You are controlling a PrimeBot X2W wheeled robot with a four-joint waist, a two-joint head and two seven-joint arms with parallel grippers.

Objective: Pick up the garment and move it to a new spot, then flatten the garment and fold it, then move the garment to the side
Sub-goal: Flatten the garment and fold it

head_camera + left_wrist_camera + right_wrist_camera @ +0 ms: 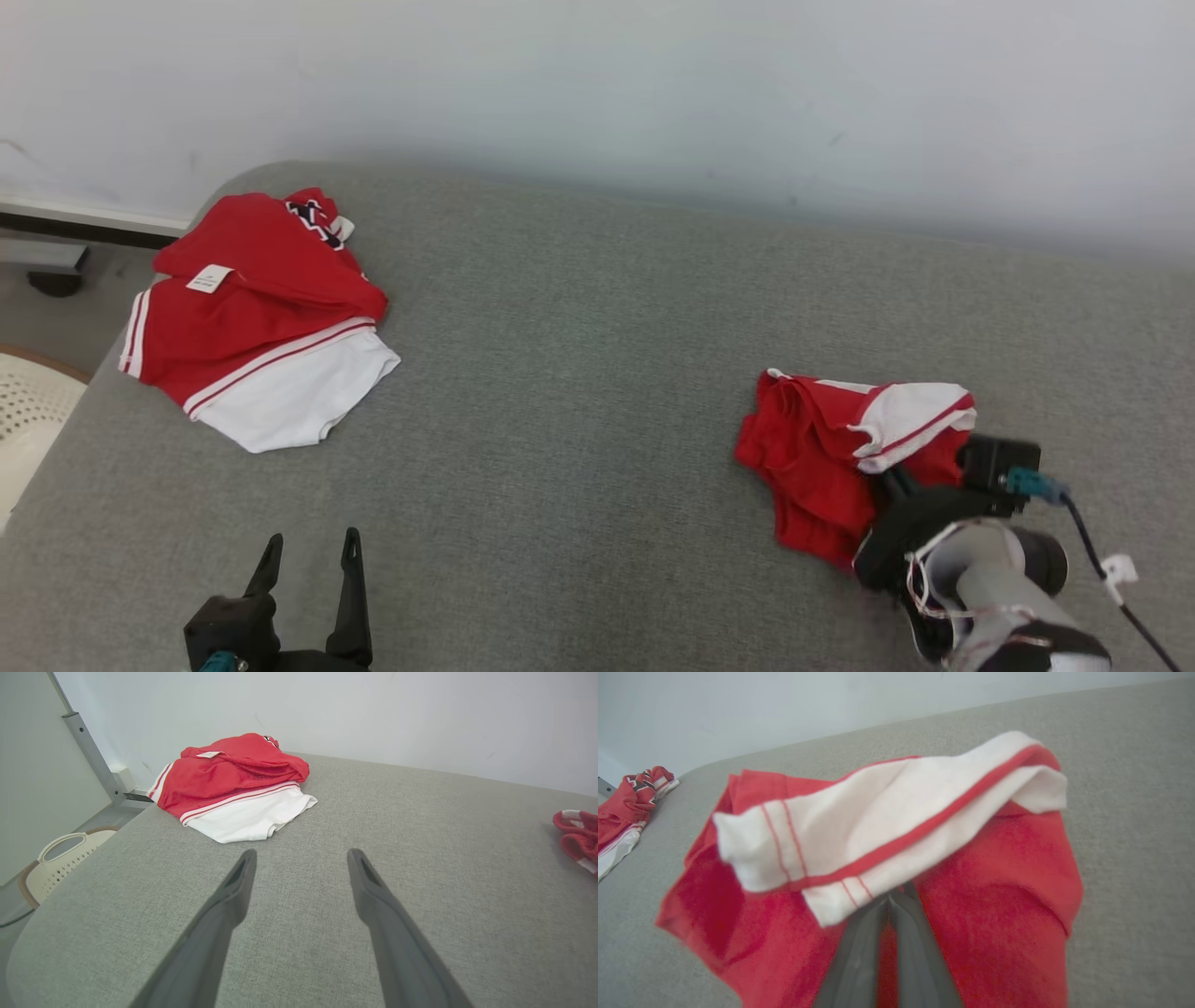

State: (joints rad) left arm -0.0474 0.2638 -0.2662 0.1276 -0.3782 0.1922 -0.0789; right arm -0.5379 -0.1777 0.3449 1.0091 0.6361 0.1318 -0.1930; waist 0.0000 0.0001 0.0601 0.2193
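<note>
garment (994, 891): red-and-white, crumpled, bunched over and just ahead of right gripper (893, 900), a red fold pinched by its closed fingers | left gripper (313, 538): spread, empty, well apart | right arm judged nearer for the lift

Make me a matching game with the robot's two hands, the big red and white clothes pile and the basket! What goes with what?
Things:
1 left hand
2 right hand
3 big garment
4 basket

States:
A pinching the small garment
B cream, with little holes
C open, holding nothing
D lying untouched at the far left

Pairs: 1-C, 2-A, 3-D, 4-B
</note>
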